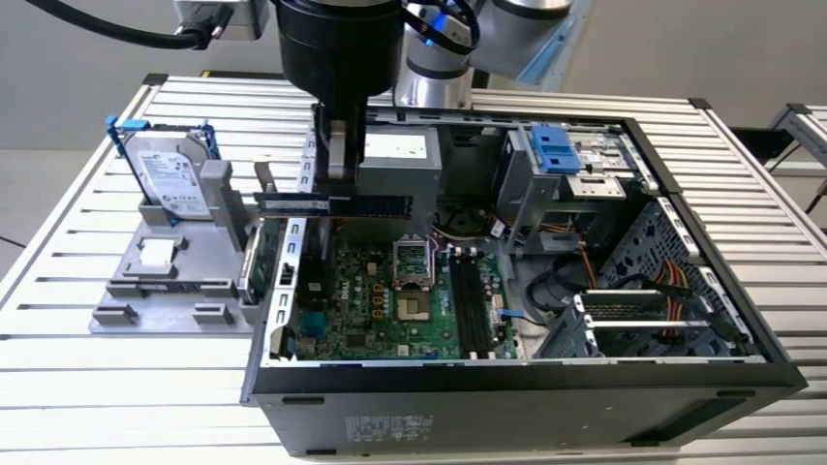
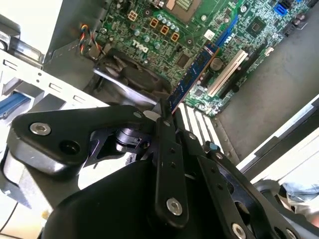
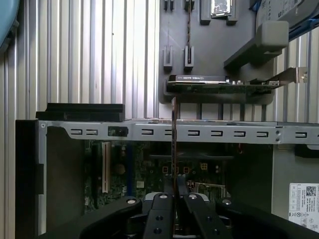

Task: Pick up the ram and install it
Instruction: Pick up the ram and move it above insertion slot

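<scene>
As I read the exterior view, gripper is clamped on the ram near mid-length, stick horizontal and on edge. It hangs over the PC case wall on the exterior view's left, between the gray fixture and the motherboard, clear of the board. In both wrist views the ram sits edge-on between the fingers, jaws narrow. Hard drive stands in the fixture, expansion card next to it. Mem slots are well apart from the stick.
</scene>
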